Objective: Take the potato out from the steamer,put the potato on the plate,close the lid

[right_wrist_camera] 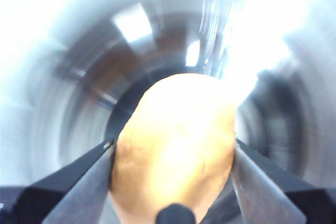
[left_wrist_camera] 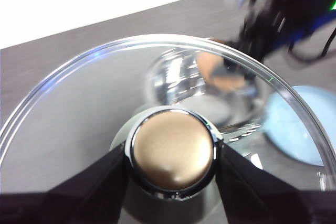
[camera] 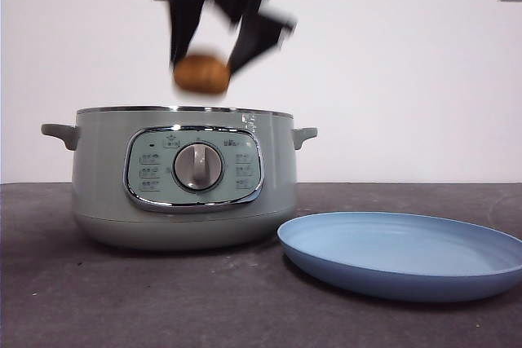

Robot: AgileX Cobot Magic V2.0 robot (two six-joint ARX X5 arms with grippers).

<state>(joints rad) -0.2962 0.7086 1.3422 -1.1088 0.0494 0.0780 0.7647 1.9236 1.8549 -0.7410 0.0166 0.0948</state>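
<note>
Front view: right gripper (camera: 202,67) pinches the potato (camera: 201,74) above the steamer (camera: 181,177); a loose grip could drop it short of the plate (camera: 405,253). Left gripper (left_wrist_camera: 171,157) clamps the lid (left_wrist_camera: 79,114) knob.

Orange-brown potato (camera: 201,73) between black claw (camera: 214,61) jaws. Sage-green steamer (camera: 98,193) with chrome-rimmed panel, silver dial. Light-blue plate (camera: 408,254) at four o'clock. Dark grey table (camera: 122,307). Clear lid (left_wrist_camera: 79,108), bronze-toned knob.

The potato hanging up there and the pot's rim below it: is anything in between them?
Nothing. In the front view the right gripper holds the potato clear above the steamer; only wall shows in the gap.
</note>
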